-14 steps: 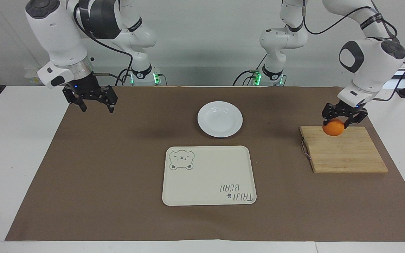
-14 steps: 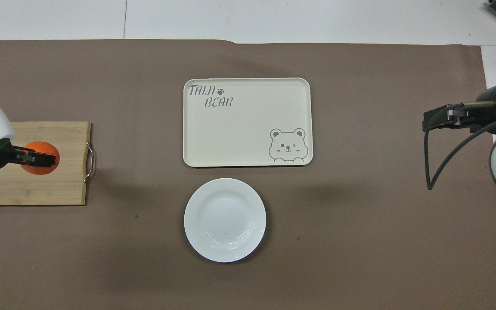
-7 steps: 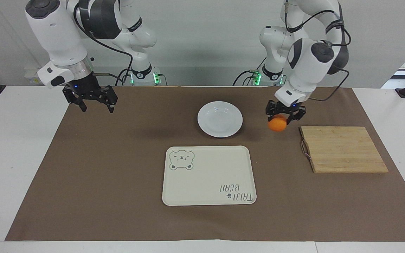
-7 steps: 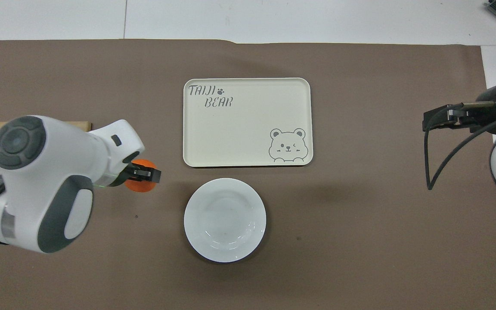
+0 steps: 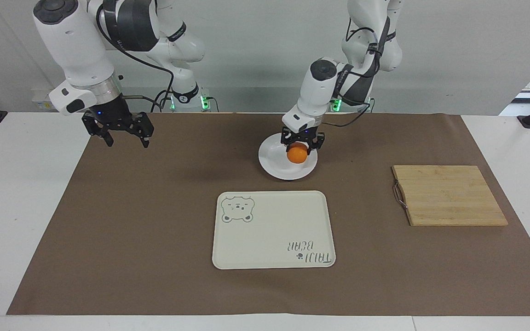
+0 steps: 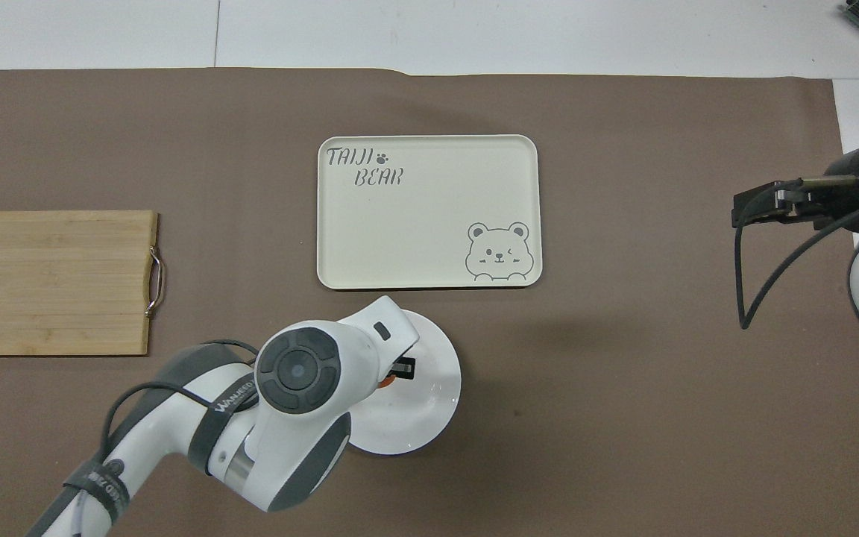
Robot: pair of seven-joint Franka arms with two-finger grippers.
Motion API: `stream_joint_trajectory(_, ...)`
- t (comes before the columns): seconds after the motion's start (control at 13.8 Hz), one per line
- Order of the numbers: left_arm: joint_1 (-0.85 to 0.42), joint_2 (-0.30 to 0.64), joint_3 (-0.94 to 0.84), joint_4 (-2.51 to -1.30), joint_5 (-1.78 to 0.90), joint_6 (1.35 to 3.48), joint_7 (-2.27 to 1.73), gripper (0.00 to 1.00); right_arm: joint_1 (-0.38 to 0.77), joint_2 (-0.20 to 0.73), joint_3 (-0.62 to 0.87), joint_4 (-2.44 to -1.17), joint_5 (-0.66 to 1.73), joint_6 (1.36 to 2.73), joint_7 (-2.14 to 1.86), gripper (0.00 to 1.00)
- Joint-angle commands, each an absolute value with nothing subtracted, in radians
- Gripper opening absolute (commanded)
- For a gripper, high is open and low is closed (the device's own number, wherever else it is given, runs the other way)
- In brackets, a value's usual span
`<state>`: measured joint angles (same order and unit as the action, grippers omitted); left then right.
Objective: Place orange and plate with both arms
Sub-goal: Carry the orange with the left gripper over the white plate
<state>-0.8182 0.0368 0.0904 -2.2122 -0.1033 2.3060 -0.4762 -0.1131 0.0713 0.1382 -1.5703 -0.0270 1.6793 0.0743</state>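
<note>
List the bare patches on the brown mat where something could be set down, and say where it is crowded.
Bare mat lies between the rectangular cream bear-print tray and the wooden board, and from the tray toward the right arm's end. It is crowded at the round white plate, where the left gripper holds the small orange over it. The right gripper hangs open, waiting.

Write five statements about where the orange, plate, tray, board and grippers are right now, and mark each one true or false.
1. The left gripper is shut on the orange over the plate. True.
2. The orange lies on the wooden board. False: the board is bare.
3. The plate is nearer to the robots than the tray. True.
4. The plate sits on the tray. False: it sits on the brown mat beside the tray.
5. The right gripper holds the plate. False: it is open, empty, waiting.
</note>
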Motion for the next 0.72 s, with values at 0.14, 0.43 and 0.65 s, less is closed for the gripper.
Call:
stream_joint_trajectory(0.14,-0.887,0.037,0.114,-2.276,-0.112,2.364,-0.52,0.04,-0.132,0.064,0.146,-1.582,-0.034,1.68,0.095,1.0)
stream_joint_trajectory(0.43,-0.887,0.037,0.114,-2.276,-0.112,2.359,-0.52,0.68,-0.133,0.052,0.15,-1.609,0.012,1.68,0.086,1.0)
stream_joint_trajectory(0.65,-0.885,0.038,0.115,-2.272,-0.112,2.359,-0.52,1.0,-0.123,0.017,0.15,-1.664,0.048,1.697,0.074,1.0)
